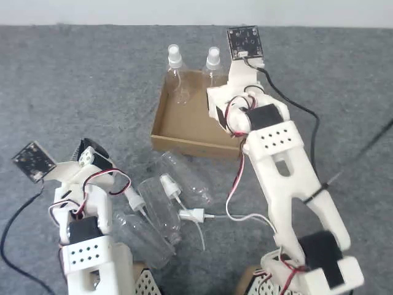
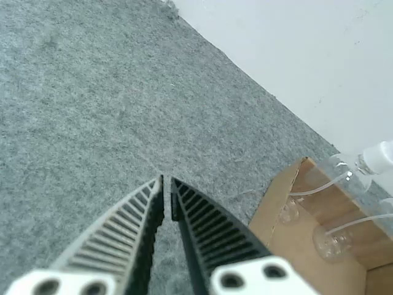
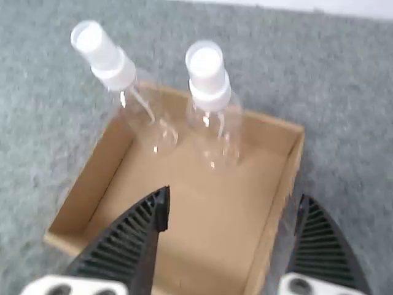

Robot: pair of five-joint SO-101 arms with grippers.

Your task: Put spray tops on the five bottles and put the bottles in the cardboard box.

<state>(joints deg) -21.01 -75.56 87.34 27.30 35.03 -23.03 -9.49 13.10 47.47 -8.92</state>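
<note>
Already upright along the far wall of the shallow brown cardboard box (image 1: 190,126), two clear plastic bottles with white spray tops (image 1: 176,74), probably set back to leave room for the rest. Right fingers (image 3: 132,239) spread wide apart above the box floor, holding nothing. Left fingers (image 2: 123,233) pressed together, empty, over the grey carpeted bench (image 2: 92,92). Near the bench's front edge, between the arms, three uncapped clear bottles (image 1: 184,178) lying flat beside loose white spray tops (image 1: 193,215), seemingly awaiting capping.

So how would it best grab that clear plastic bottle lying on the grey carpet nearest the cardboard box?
Probably around the middle of the clear plastic bottle, coming straight down from above with the fingers across its width: it lies on its side, long and round, so its ends offer little to pinch.
</note>
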